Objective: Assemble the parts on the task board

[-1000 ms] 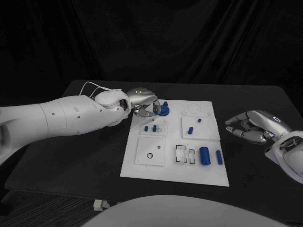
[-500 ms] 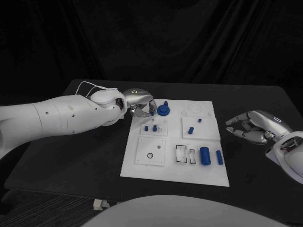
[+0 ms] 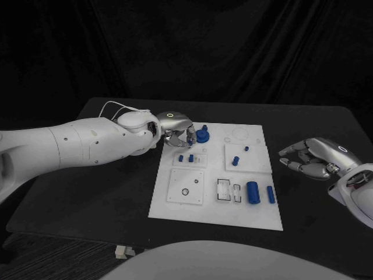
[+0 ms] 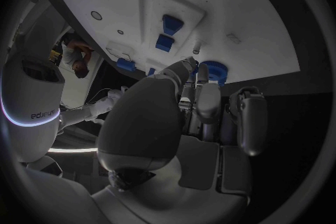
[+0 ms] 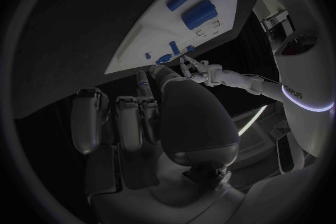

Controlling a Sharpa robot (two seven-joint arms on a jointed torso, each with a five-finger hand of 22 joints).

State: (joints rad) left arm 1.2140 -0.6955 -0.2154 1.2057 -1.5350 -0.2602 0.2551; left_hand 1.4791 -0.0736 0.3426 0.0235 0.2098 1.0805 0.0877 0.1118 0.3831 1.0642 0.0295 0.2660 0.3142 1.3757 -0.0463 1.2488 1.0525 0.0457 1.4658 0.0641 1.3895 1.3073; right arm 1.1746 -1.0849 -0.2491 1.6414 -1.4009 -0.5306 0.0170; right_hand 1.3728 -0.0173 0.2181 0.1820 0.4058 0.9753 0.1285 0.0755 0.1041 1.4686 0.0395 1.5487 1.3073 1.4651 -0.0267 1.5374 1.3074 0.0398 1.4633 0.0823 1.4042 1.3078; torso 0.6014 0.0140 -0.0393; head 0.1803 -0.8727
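At the board's (image 3: 245, 204) far left corner, left hand (image 3: 177, 131) pinches a small blue part in its fingertips (image 4: 190, 63), just beside the round blue part (image 3: 203, 137); firm grip cannot be confirmed. Right hand (image 3: 315, 157) hovers beside the board, fingers curled, holding nothing, likely on standby.

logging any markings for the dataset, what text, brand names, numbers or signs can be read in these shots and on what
"sharpa" on the robot's white body, seen reversed in the left wrist view.
"sharpa" in dark letters on the robot's white body, in the right wrist view, small and only just readable.
The task board carries black outlines and rings but no words or numbers that can be read.
The blue parts bear no marks.
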